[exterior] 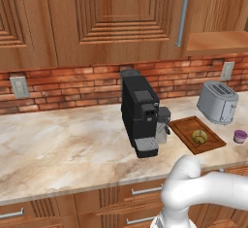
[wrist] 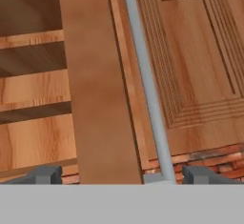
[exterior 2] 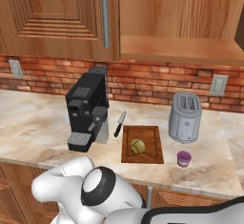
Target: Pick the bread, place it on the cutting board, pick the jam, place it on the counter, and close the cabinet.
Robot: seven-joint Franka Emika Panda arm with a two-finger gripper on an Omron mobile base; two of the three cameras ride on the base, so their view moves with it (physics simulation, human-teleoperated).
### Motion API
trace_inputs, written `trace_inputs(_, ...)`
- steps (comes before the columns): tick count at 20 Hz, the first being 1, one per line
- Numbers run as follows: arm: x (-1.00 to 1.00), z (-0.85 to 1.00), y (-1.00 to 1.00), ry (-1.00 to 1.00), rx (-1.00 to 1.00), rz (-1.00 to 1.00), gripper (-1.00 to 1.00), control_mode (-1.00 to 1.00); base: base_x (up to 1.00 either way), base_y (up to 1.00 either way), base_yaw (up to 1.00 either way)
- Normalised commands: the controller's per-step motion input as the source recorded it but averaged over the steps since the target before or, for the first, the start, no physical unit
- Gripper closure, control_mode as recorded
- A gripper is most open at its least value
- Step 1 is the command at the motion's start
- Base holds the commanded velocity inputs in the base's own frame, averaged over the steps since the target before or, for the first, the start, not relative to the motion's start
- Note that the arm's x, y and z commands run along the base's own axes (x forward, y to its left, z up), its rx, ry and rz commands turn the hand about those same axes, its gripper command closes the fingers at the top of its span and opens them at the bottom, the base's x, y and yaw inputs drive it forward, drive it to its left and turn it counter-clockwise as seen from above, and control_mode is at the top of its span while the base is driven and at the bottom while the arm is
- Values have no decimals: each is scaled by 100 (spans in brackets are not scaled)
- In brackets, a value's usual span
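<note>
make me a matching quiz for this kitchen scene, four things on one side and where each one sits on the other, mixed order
Things:
1. bread
2. jam
3. knife
4. toaster

Places:
A. lying on the counter between the coffee machine and the cutting board
B. standing by the brick wall, behind the jar
C. on the cutting board
D. on the counter near its front edge, right of the board

Pairs: 1-C, 2-D, 3-A, 4-B
</note>
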Motion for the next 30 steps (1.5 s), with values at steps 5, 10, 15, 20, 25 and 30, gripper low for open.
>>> trace_inputs(5, 26, -15, 0, 0, 0, 6, -100, -100, 0, 0, 0)
trace_inputs(10, 33, -14, 0, 0, 0, 6, -100, -100, 0, 0, 0)
trace_inputs(15, 32, -16, 0, 0, 0, 6, -100, -100, 0, 0, 0)
trace_inputs(20, 34, -15, 0, 0, 0, 6, -100, -100, 0, 0, 0)
trace_inputs(25, 32, -13, 0, 0, 0, 7, -100, -100, 0, 0, 0)
trace_inputs(30, 22, -13, 2, 0, 0, 8, -100, -100, 0, 0, 0)
